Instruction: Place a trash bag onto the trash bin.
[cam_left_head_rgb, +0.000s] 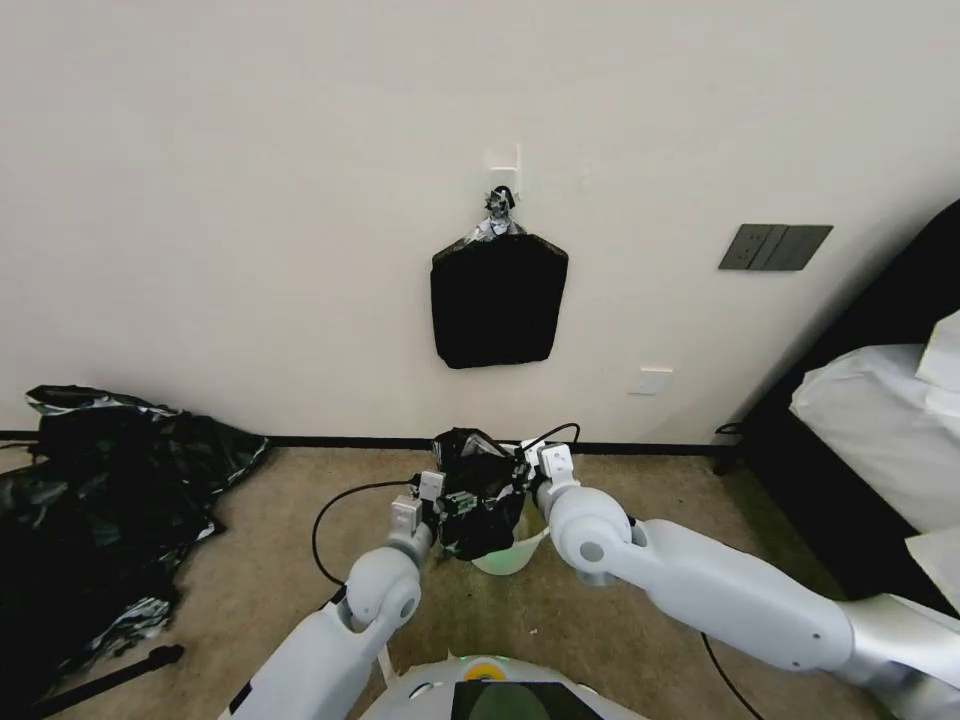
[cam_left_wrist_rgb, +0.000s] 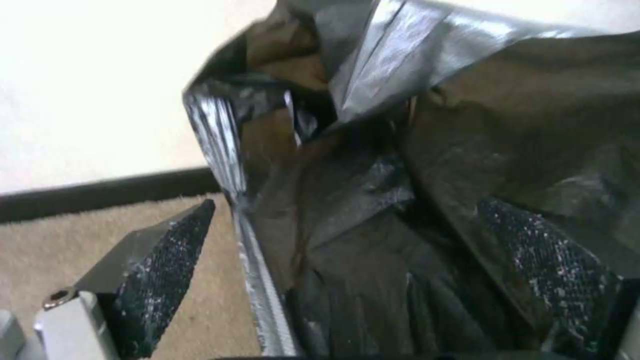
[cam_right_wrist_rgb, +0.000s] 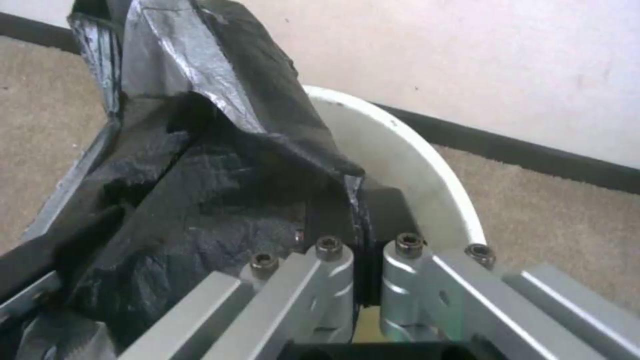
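Right end effector pinched narrow on the trash bag edge, just inside the trash bin rim. Left end effector spread wide, bag film draped between its pads. From the head: bag bunched between both, over the bin.

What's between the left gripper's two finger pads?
Left wrist view: a fold of the trash bag lies between the open left gripper pads.
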